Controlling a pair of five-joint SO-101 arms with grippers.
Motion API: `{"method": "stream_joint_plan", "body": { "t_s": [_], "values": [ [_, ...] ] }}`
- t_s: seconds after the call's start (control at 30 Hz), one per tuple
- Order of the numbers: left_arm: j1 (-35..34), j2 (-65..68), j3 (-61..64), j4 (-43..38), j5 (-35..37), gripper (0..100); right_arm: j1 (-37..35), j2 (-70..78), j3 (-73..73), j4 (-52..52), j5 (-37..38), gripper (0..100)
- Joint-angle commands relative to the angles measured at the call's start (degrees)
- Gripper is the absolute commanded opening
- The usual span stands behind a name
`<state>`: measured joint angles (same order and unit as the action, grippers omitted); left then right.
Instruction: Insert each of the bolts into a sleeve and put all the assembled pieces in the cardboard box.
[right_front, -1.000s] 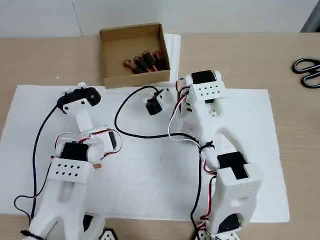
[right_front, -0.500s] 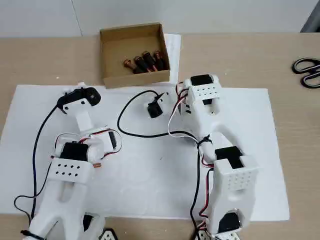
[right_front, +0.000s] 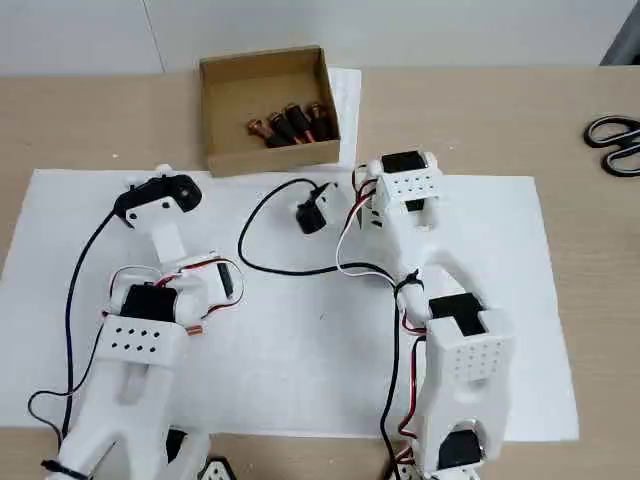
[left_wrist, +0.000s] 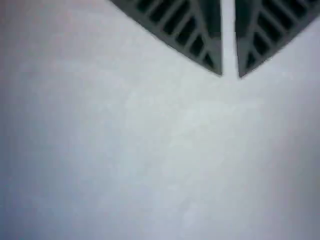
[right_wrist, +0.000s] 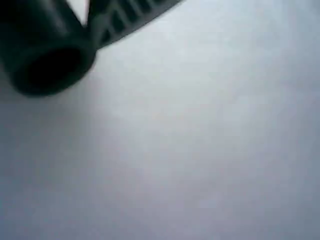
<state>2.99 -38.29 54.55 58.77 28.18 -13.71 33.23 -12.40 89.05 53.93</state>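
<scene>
The cardboard box stands at the back of the table with several black sleeves with copper bolts lying in it. My left gripper hangs low over the white paper, left of the box; its ribbed fingers are shut with nothing between them, as seen at the left gripper. In front of the box, my right gripper points down at the paper. It, the right gripper, is shut on a black hollow sleeve pressed against one ribbed finger.
White paper covers the middle of the table. A black cable loops across it between the arms. A small copper-coloured piece sits by the left arm's lower joint. Scissors lie at the far right edge.
The right arm has drawn back a little toward the table's front, its gripper shifting slightly right. The left arm has not moved.
</scene>
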Motion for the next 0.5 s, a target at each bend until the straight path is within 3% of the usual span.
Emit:
{"method": "stream_joint_plan", "body": {
  "t_s": [0.0, 0.23, 0.47],
  "values": [
    [-0.1, -0.4, -1.1, 0.2, -0.6, 1, 0.1, 3.4, 0.7, -2.5, 0.2, 7.8],
    [-0.1, -0.4, -1.1, 0.2, -0.6, 1, 0.0, 3.2, 0.7, -2.1, 0.0, 3.5],
    [0.0, -0.4, -2.0, 0.2, -0.6, 1, -0.3, -2.3, -3.9, 1.4, -5.1, 1.3]
  ]
}}
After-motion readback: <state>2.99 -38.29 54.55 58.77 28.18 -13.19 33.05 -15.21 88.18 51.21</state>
